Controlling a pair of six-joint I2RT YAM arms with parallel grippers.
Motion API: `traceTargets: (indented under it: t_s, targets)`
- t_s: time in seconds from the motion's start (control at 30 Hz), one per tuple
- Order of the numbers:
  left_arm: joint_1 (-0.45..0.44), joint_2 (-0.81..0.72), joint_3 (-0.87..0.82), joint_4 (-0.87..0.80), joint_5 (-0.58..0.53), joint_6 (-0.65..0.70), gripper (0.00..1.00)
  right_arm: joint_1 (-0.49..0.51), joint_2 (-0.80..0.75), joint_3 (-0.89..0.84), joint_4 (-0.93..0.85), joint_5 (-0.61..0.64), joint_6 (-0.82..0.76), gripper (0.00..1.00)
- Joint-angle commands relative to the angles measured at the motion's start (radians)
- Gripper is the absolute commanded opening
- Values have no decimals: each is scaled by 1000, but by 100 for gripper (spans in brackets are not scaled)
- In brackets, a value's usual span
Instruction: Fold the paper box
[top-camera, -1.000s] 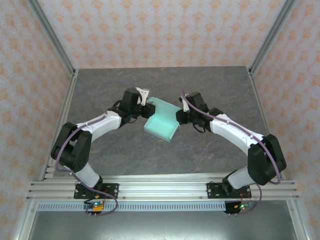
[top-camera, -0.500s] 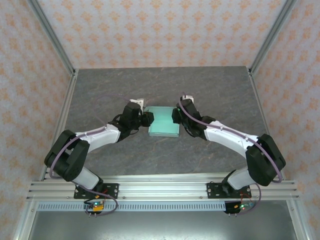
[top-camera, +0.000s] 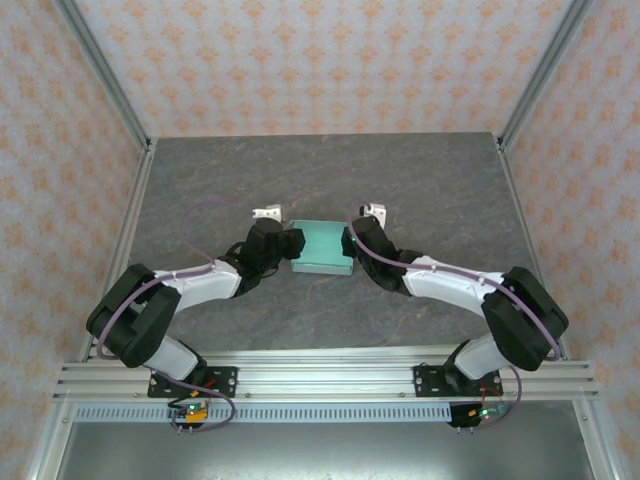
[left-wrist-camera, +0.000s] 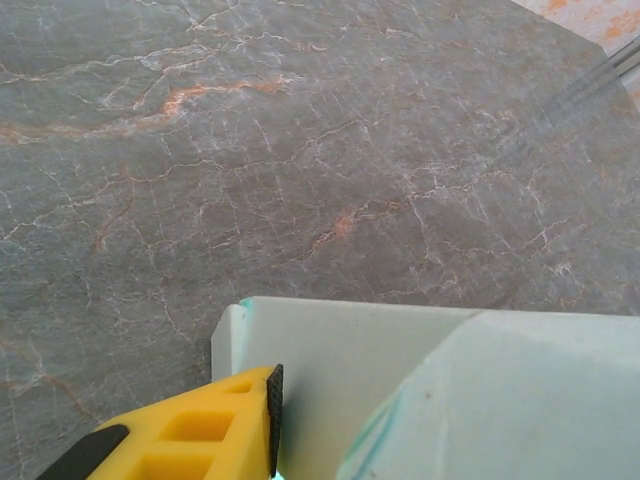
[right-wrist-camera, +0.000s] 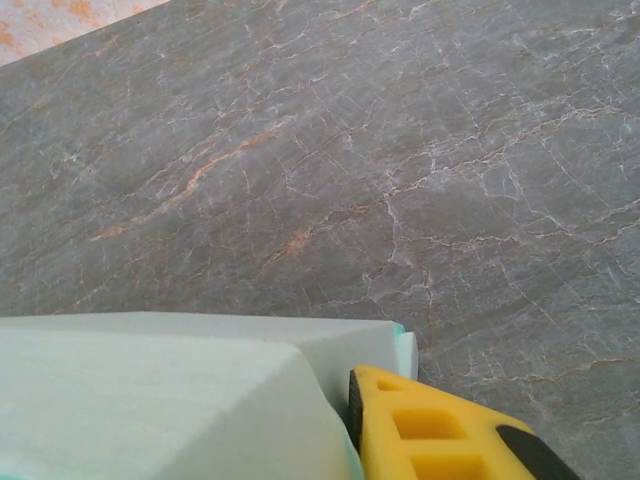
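The paper box (top-camera: 321, 249) is a pale mint-green, flat rectangular box, level and low over the grey table, held between my two grippers. My left gripper (top-camera: 291, 243) grips its left end. In the left wrist view one yellow finger (left-wrist-camera: 205, 432) presses its black pad against the box's wall (left-wrist-camera: 360, 350); the other finger is hidden behind a blurred mint panel. My right gripper (top-camera: 350, 240) grips the right end. In the right wrist view its yellow finger (right-wrist-camera: 430, 435) sits tight against the box's wall (right-wrist-camera: 340, 345), and the other finger is hidden by the card.
The grey marble-patterned table (top-camera: 320, 175) stretches behind the box to the patterned back wall. Metal frame posts (top-camera: 105, 85) stand at the back corners. The mounting rail (top-camera: 320, 380) with both arm bases runs along the near edge.
The box was raised and tilted between the grippers a second ago; both arms have brought it down and nearer, and it now sits level and low over the table.
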Motion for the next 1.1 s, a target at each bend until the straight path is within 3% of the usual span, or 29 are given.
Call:
traceTargets:
  t_s: [0.0,0.2,0.5,0.67,0.87,1.07]
  targets:
    - [-4,43,-30,56,-28,-32,28,4,-4,-52,121,36,-2,22]
    - [-9,73,-11,84,-15,-53,28,4,24,-83,230,38,62,21]
    - [-12,140,41,91,59,-158,29,3,35,-83,240,42,-6,20]
    - [-21,107,76,14,37,-140,30,4,13,-103,239,45,-23,20]
    - [-22,193,57,15,-15,-47,31,4,9,-143,248,54,-37,22]
    - [-20,189,63,40,33,-18,48,4,6,-193,259,60,-39,26]
